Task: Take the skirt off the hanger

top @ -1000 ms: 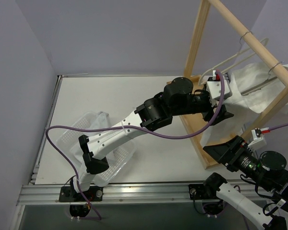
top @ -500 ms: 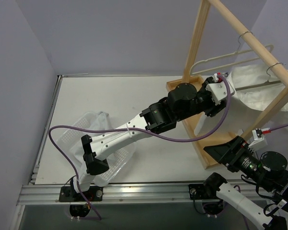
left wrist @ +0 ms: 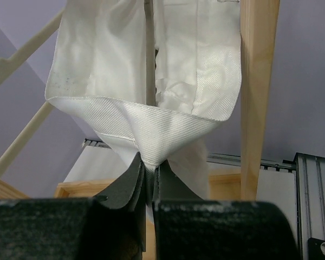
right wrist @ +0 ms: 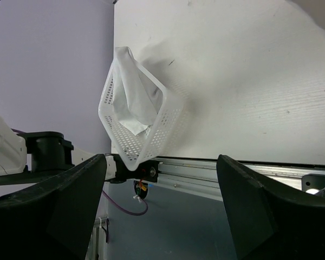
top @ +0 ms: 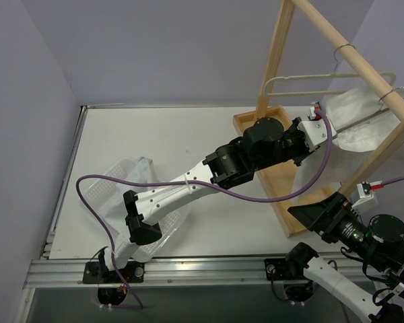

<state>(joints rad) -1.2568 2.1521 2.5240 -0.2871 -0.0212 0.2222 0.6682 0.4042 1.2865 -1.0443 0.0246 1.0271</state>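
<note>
The white skirt [top: 363, 124] hangs from a hanger whose wire hook [top: 388, 94] is over the wooden rail at the right. My left gripper [top: 315, 129] reaches up to the skirt's upper edge. In the left wrist view the left gripper [left wrist: 149, 167] is shut on a pinched fold of the skirt's waist edge, and the cloth rises away above it. My right gripper [right wrist: 162, 216] is open with nothing between its fingers. In the top view it [top: 308, 214] sits low beside the rack's base.
The wooden rack [top: 283, 74] stands at the right, with its post [left wrist: 257, 97] close beside the skirt. An empty cream hanger [top: 303, 79] hangs from the same rail. A white perforated basket [top: 97, 192] with white cloth in it sits at the near left, and also shows as the basket [right wrist: 151, 138] in the right wrist view.
My left gripper has shut on the skirt's waist edge. The skirt and the empty hanger have swung a little. The right arm has barely moved.
</note>
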